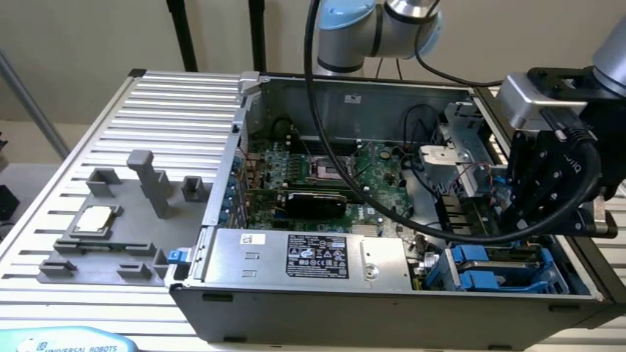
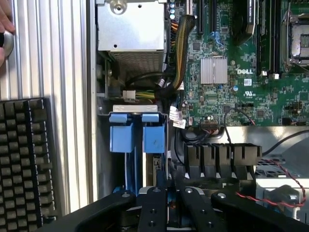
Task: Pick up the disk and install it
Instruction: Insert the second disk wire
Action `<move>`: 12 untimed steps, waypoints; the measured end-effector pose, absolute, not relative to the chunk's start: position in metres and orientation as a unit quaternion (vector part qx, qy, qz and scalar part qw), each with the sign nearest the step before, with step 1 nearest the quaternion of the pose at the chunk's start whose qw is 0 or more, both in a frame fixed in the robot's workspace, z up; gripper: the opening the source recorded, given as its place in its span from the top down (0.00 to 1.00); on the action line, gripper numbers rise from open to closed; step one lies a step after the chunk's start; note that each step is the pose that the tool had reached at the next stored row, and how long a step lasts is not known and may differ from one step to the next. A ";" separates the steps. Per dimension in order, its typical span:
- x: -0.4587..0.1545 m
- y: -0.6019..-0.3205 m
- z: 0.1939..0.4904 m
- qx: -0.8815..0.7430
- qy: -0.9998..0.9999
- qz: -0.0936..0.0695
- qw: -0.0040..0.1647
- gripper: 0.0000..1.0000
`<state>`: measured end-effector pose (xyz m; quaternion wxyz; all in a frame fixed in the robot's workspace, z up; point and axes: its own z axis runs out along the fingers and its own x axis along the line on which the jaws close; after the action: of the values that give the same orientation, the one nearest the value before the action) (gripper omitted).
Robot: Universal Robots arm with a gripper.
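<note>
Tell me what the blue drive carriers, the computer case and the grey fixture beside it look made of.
Blue drive carriers: likely plastic; uniform bright colour, moulded tabs, dull sheen.
Computer case: apparently sheet metal, bare grey with folded edges; its outer front face is dark.
Grey fixture: matte grey, blocky; probably plastic, perhaps printed, though the look leaves that open.

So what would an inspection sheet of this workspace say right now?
Surface: ribbed metal table, carrying an open computer case.
Job's things: two blue disk carriers stand side by side in the case's drive bay.
Clutter: grey fixture with a small silver chip; black keyboard beside the case.
Grippers: the hand hangs just above the blue carriers; grip unclear.
Cables: black cable drops from the arm across the case; yellow wire bundle inside.
Surroundings: a person's fingers on the table's edge.
</note>
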<state>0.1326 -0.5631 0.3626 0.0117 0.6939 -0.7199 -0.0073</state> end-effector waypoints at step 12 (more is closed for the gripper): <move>0.125 -0.563 0.353 0.694 -0.720 0.006 -0.002 0.84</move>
<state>0.1248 -0.5635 0.3525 -0.0021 0.6939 -0.7200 0.0061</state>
